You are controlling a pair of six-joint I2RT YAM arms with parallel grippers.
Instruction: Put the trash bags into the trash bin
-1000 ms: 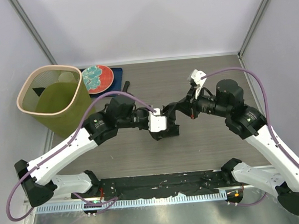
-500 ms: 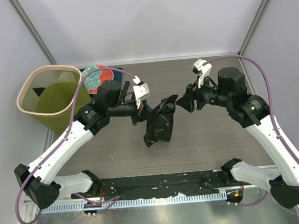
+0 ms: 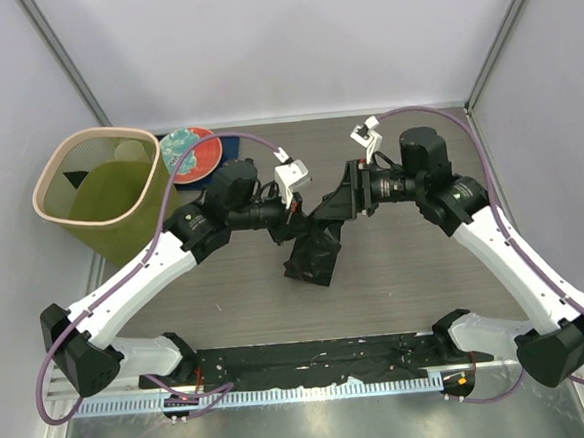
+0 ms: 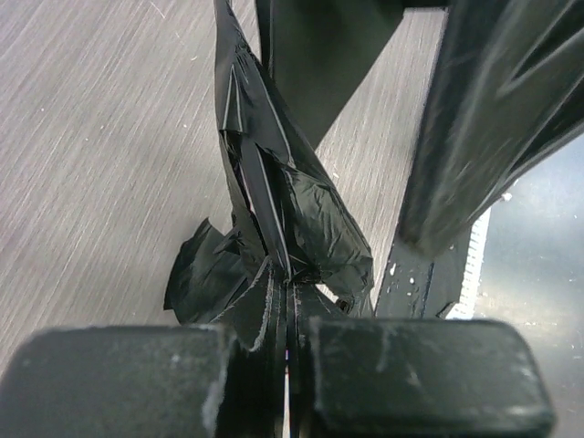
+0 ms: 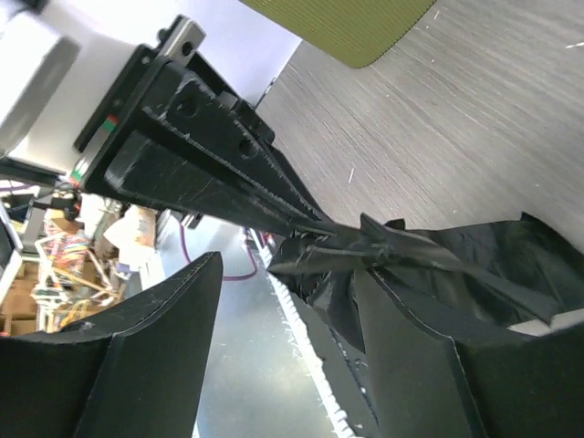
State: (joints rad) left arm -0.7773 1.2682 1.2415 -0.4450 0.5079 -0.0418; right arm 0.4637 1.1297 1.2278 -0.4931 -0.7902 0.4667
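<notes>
A crumpled black trash bag [image 3: 314, 249] hangs over the middle of the table, and my left gripper [image 3: 295, 211] is shut on its top edge. From the left wrist the bag [image 4: 285, 214] fans out below my closed fingertips [image 4: 288, 339]. My right gripper [image 3: 343, 203] stands open right beside the pinched top. In its own view the bag [image 5: 438, 260] lies against the right finger [image 5: 411, 356], and the gap [image 5: 287, 274] holds only the bag's edge. The olive trash bin [image 3: 41, 191] with its beige rim stands at the far left; a black scrap lies inside.
A red-and-teal plate [image 3: 189, 152] lies on a dark blue mat [image 3: 231, 151] just right of the bin. A small black object [image 3: 245, 168] lies beside the mat. A black strip [image 3: 322, 357] runs along the near table edge between the arm bases.
The right gripper opened and let go of the bag, pulled back, then came close again. The left gripper kept holding the bag at about the same height.
</notes>
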